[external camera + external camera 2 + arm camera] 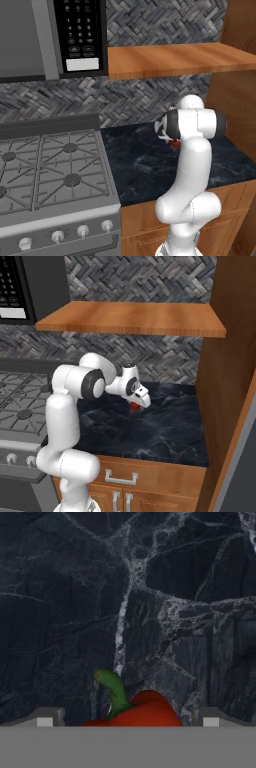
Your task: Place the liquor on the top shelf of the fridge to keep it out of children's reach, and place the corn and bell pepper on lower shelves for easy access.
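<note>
Kitchen: dark marbled worktop (145, 165) against a grey woven-pattern tile wall, with wooden cabinet fronts below it.
Far left: gas stove (50, 175) with black grates and a row of white knobs along its front, touching the worktop's left edge.
Above the stove: grey microwave (50, 37) with a black keypad panel on its right side.
Centre, overhead: wooden shelf (132, 318) running from the microwave to the tall wooden side panel on the right.
Arm: white, bent over the worktop, wrist pointing down.
End effector (127, 722): fingers spread wide, one to each side of the bell pepper, holding nothing.
Bell pepper (142, 712): red with a curved green stem, lying on the worktop towards the back, directly under the hand and between the open fingers; whether a fingertip touches it cannot be told.
Right edge: tall wooden panel (225, 371) closing off the worktop.
</note>
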